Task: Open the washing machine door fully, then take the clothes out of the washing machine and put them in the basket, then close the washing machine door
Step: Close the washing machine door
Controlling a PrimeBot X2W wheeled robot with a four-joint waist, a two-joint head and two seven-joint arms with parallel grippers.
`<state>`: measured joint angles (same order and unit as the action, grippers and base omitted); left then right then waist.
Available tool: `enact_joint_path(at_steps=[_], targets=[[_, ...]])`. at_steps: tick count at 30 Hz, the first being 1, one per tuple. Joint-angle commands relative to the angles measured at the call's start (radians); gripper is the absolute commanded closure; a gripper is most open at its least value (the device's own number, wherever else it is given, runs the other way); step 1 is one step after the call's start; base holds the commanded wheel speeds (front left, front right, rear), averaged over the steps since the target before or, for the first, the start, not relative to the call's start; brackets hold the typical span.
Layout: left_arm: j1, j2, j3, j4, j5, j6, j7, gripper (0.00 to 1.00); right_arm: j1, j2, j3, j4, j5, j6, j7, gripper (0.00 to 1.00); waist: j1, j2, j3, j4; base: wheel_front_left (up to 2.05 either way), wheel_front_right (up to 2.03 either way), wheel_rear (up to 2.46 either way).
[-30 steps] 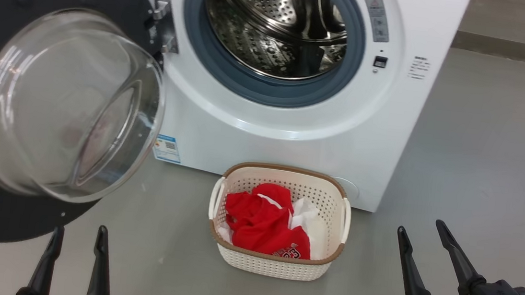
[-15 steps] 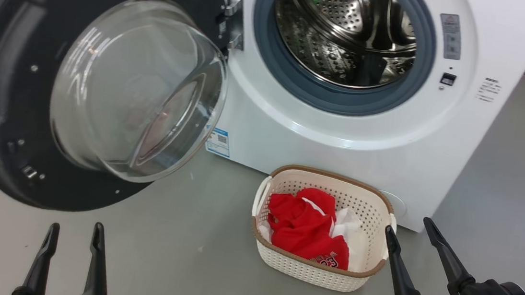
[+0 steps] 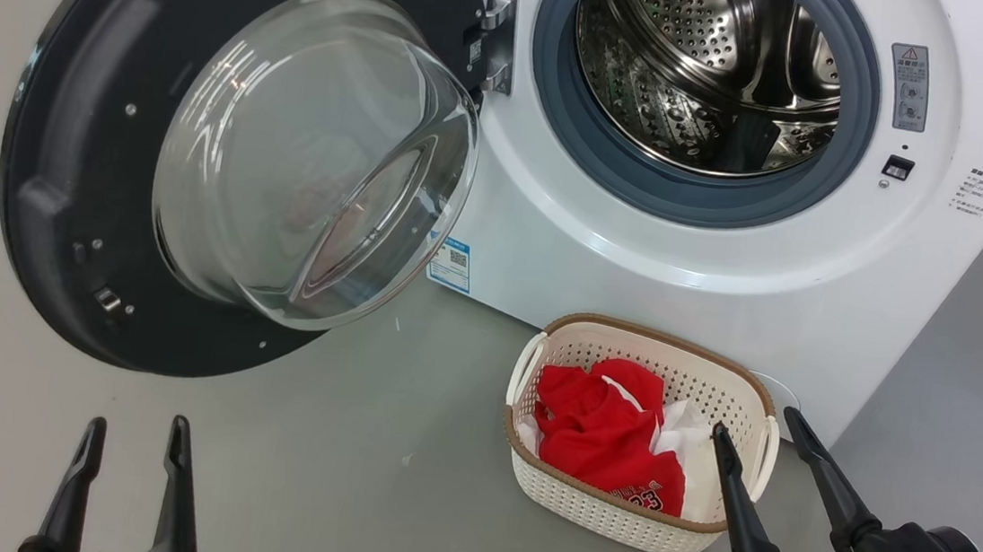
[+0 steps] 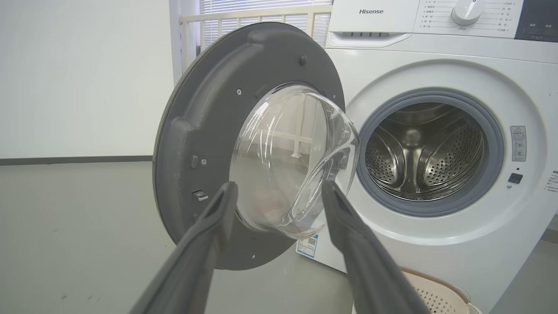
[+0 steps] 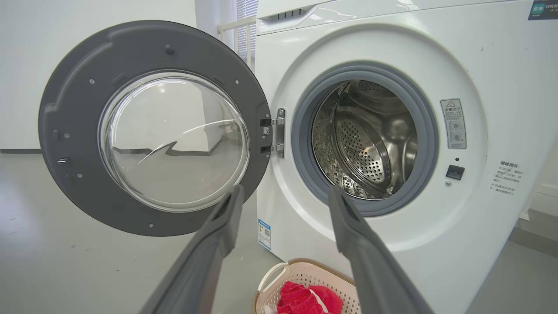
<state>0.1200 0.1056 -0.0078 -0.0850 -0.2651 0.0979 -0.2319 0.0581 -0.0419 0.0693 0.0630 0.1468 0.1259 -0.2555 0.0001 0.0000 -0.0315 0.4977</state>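
The washing machine (image 3: 726, 272) stands with its door (image 3: 72, 136) swung wide open to the left, glass bowl bulging toward me; its steel drum (image 3: 710, 72) looks empty. On the floor before the machine, the basket (image 3: 612, 518) holds the red and white clothes (image 3: 603, 431). My left gripper (image 3: 131, 440) is open at the lower left, below the door. My right gripper (image 3: 755, 420) is open at the basket's right end, one fingertip over its rim. The door (image 4: 192, 157), the drum (image 5: 370, 144) and the clothes (image 5: 305, 298) also show in the wrist views.
Grey floor (image 3: 301, 474) spreads between the grippers and left of the basket. A white wall with a dark baseboard (image 4: 74, 160) runs behind the door, and a white railing (image 4: 257, 17) stands beside the machine.
The head camera has turned left, so machine, door and basket slid right in the picture. Both grippers stay open. The right gripper now overlaps the basket's right rim.
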Motion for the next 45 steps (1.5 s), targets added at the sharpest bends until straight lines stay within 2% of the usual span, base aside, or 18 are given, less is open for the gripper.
enact_joint_path(at_steps=[1,4,5,7,12,18,26,38,45], targets=[[-0.020,0.014,0.034,-0.031,-0.002,0.009,-0.009,0.00,-0.045,-0.008,0.023,-0.024,-0.009,0.005,-0.006,0.00,-0.0001,0.0000,0.001,-0.002,0.00,0.00,0.00],[-0.020,0.015,0.034,-0.030,-0.002,0.011,-0.011,0.00,-0.045,-0.008,0.025,-0.021,-0.009,0.005,-0.006,0.00,-0.0001,0.0000,0.002,-0.009,0.00,0.00,0.00],[-0.021,0.016,0.033,-0.030,-0.001,0.011,-0.012,0.23,-0.045,-0.008,0.026,-0.020,-0.009,0.005,-0.006,0.00,-0.0001,0.0000,0.002,-0.011,0.00,0.00,0.00],[-0.022,0.020,0.031,-0.032,0.005,0.009,-0.014,1.00,-0.045,-0.008,0.026,-0.020,-0.009,0.005,-0.006,0.00,-0.0001,0.0000,0.003,-0.017,0.00,0.00,0.00],[-0.039,0.032,0.041,-0.050,0.021,0.012,-0.022,1.00,-0.043,-0.008,0.024,-0.019,-0.008,0.005,-0.006,0.00,-0.0001,0.0000,0.005,-0.025,0.00,0.00,0.00],[-0.102,0.052,0.097,-0.097,0.043,0.021,-0.029,1.00,-0.042,-0.008,0.022,-0.017,-0.011,0.005,-0.006,0.00,-0.0001,0.0000,0.009,-0.032,0.00,0.00,0.00],[-0.264,0.059,0.222,-0.110,-0.026,-0.028,-0.030,1.00,-0.043,-0.008,0.027,-0.014,-0.022,0.005,-0.006,0.00,-0.0001,0.0000,0.015,-0.051,0.00,0.00,0.00],[-0.536,0.099,0.400,0.083,-0.128,-0.117,-0.030,1.00,-0.056,-0.008,0.032,-0.002,-0.044,0.005,-0.006,0.00,-0.0001,0.0000,0.035,-0.093,0.00,0.00,0.00],[-0.715,0.138,0.462,0.340,-0.245,-0.148,-0.020,1.00,-0.071,-0.020,0.036,-0.007,-0.050,0.005,0.005,0.00,-0.0001,0.0000,0.056,-0.110,0.00,0.00,0.00]])
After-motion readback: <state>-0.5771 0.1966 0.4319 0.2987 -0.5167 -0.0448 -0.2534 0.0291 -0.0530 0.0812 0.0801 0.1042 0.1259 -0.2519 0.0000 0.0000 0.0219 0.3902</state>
